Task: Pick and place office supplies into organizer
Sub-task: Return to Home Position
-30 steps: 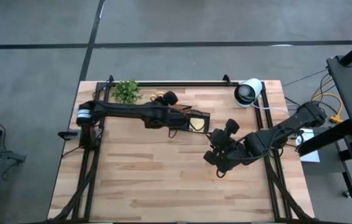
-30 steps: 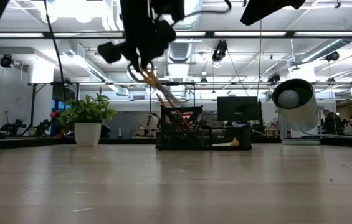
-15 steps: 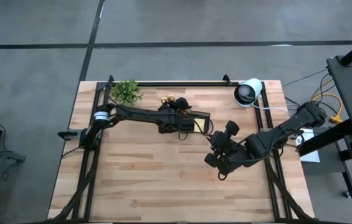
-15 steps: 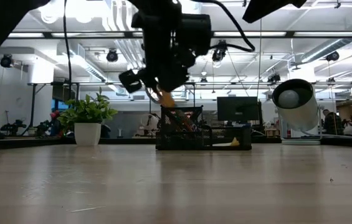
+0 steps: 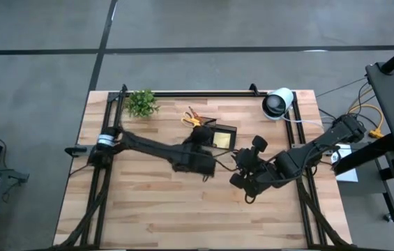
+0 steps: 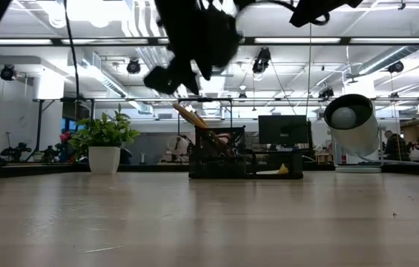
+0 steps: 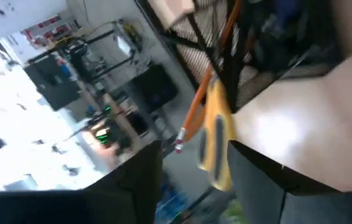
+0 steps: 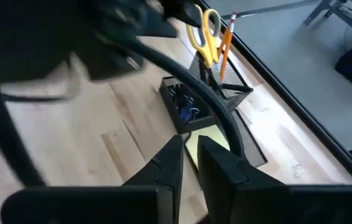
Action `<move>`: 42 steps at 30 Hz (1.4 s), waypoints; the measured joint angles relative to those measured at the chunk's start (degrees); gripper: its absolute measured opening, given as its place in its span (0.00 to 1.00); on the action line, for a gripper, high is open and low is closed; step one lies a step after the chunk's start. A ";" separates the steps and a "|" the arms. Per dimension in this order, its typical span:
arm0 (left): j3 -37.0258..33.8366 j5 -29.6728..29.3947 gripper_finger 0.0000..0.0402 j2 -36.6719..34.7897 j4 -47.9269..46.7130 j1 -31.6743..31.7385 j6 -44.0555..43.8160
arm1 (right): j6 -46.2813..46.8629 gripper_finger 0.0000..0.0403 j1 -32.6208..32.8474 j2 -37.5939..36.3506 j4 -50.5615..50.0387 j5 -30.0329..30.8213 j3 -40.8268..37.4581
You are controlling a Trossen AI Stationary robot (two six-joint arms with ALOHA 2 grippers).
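The black mesh organizer (image 5: pixel 219 136) stands on the table's far middle. Yellow-handled scissors (image 5: pixel 191 118) and an orange pencil (image 8: pixel 226 43) stand in its tall compartment, leaning over the rim toward the far left. A yellow sticky pad (image 8: pixel 210 140) and blue bits (image 8: pixel 185 106) lie in its low parts. My left gripper (image 7: pixel 193 163) hangs open just near of the organizer, above the table, with the scissors' handles (image 7: pixel 216 140) ahead of its fingers. My right gripper (image 5: pixel 240 174) is shut and empty, right of and nearer than the organizer.
A small green plant in a white pot (image 5: pixel 141 102) stands at the far left. A big white-and-black lamp (image 5: pixel 278 102) stands at the far right. Bare wood (image 5: pixel 169 209) lies across the near half of the table.
My left gripper has opened and let go of the scissors, then drawn back toward the table's near edge. The scissors have gone down into the organizer's tall compartment and now lean there on their own beside the pencil.
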 joint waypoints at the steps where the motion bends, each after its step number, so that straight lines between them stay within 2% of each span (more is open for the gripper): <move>1: 0.00 1.63 0.41 -1.17 -1.02 -1.18 -3.28 | -0.02 0.10 0.27 -0.32 0.17 0.00 0.00; 7: -0.11 16.45 0.41 -12.56 -2.57 -6.78 -21.27 | -0.55 0.09 1.02 -6.96 -1.12 -0.39 0.46; 11: -0.07 27.83 0.41 -23.88 -1.63 -7.19 -31.63 | -4.48 0.09 0.95 -17.91 -0.12 0.02 4.04; 13: -0.09 29.30 0.41 -29.40 -0.39 -7.00 -37.19 | -6.12 0.09 1.30 -23.92 0.75 2.57 5.95; 16: -0.04 27.81 0.41 -38.07 1.66 -6.91 -44.60 | -6.64 0.09 2.34 -31.95 1.82 4.47 7.27; 18: -0.46 27.09 0.41 -43.34 4.41 -6.96 -52.56 | -8.61 0.09 3.30 -35.71 3.41 7.34 6.32; 20: -2.59 26.03 0.41 -47.20 7.93 -7.84 -53.26 | -12.58 0.09 4.02 -38.41 3.22 7.40 3.63; 22: -6.99 25.74 0.41 -50.48 13.84 -9.21 -46.70 | -14.95 0.10 4.22 -39.46 2.85 5.40 -0.77; 23: -10.09 25.92 0.41 -52.15 17.60 -9.65 -44.02 | -13.55 0.10 4.19 -39.65 2.89 4.47 -3.44; 25: -17.90 28.08 0.41 -55.65 27.90 -9.27 -44.11 | -6.78 0.10 4.14 -40.18 5.44 1.98 -9.94; 26: -23.06 30.59 0.41 -57.56 34.05 -8.39 -43.77 | -4.96 0.10 4.24 -40.75 9.75 0.58 -13.99; 28: -34.48 35.99 0.41 -60.66 48.71 -5.87 -41.56 | -6.16 0.10 4.70 -43.10 24.61 -3.06 -22.98; 30: -45.53 43.02 0.41 -64.47 63.26 -3.03 -41.70 | -12.01 0.10 4.68 -46.27 40.46 -9.12 -32.27; 32: -55.09 50.50 0.41 -67.24 72.36 1.57 -42.61 | -19.14 0.10 2.47 -50.46 54.93 -13.36 -40.08; 33: -58.53 53.29 0.41 -68.96 76.97 4.73 -43.53 | -21.64 0.10 1.02 -53.67 58.72 -14.73 -43.13; 35: -63.16 58.53 0.41 -73.25 84.01 11.55 -46.26 | -23.94 0.10 -2.04 -62.08 61.10 -18.06 -48.04; 40: -69.92 74.79 0.41 -78.25 85.39 25.92 -52.07 | -25.00 0.10 -9.55 -82.75 54.44 -23.42 -56.36; 42: -71.35 77.31 0.41 -78.20 85.79 29.78 -52.74 | -24.78 0.10 -11.34 -85.20 51.58 -24.05 -57.98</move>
